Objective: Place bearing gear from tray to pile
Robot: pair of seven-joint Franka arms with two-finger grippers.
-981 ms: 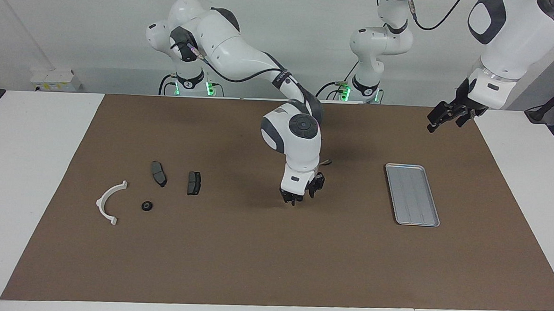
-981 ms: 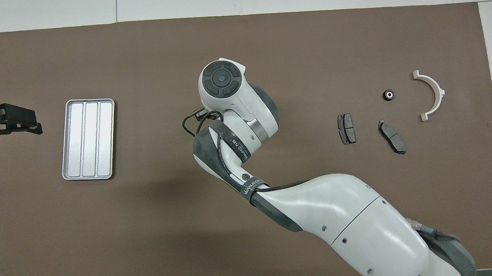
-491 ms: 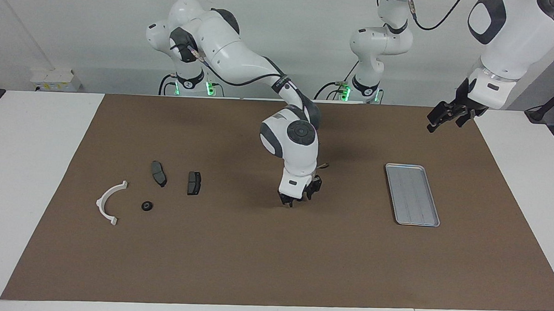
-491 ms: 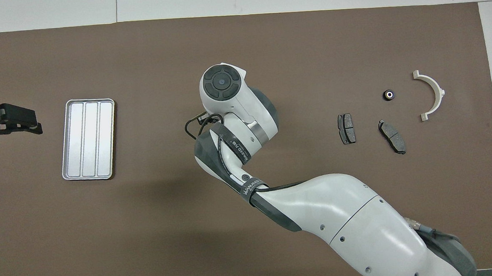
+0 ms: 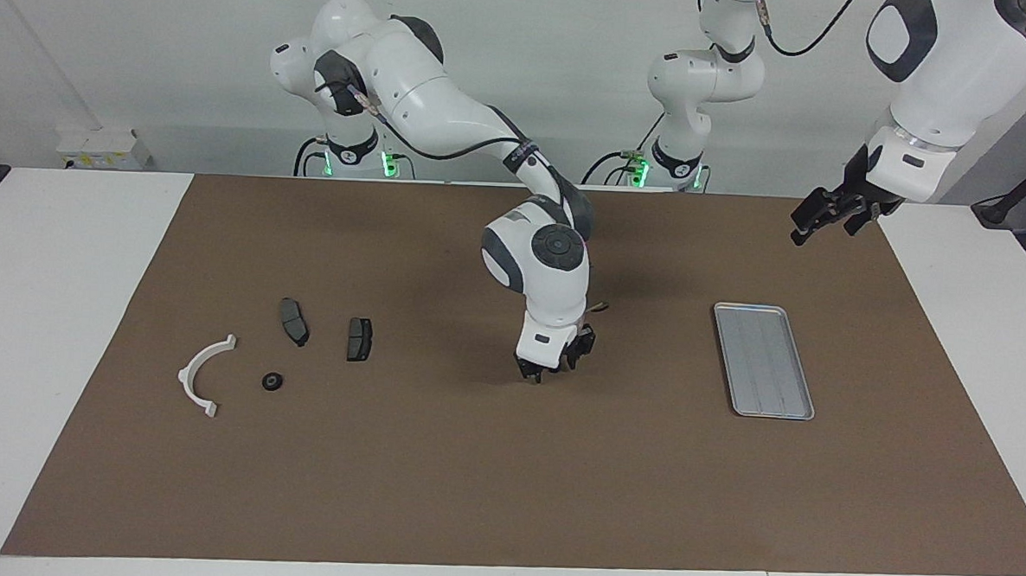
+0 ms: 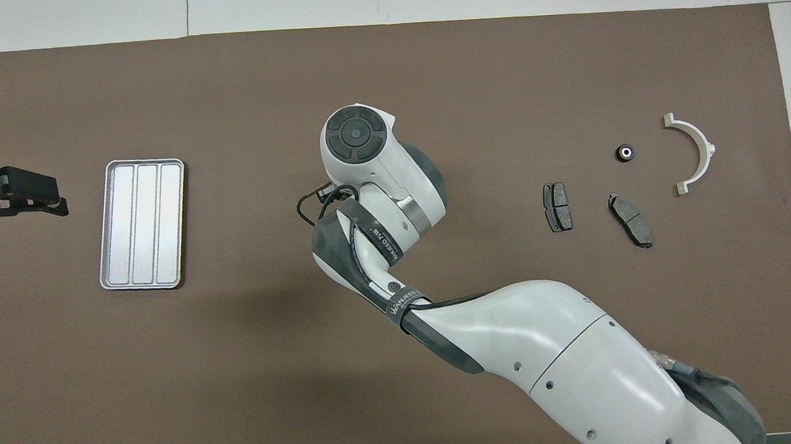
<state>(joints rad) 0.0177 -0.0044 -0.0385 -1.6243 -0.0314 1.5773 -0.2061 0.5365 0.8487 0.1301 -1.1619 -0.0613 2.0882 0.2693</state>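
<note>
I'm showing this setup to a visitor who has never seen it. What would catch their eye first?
Probably the big white right arm bent over the middle of the brown mat, its right gripper low over bare mat. Next, the flat ridged silver-grey metal tray lying empty toward the left arm's end, with the left gripper waiting in the air. Last, the small parts at the right arm's end: a white half-ring plastic bracket and a small black round bearing gear beside it.

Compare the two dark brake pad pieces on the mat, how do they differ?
The pad nearer the white bracket lies slanted across the mat; the pad nearer the mat's middle lies almost square to its edges. The slanted one looks longer, with tapered ends; the other looks blockier. The slanted one sits closer to the small black bearing gear. Both are flat, dark grey, untouched by either gripper.
</note>
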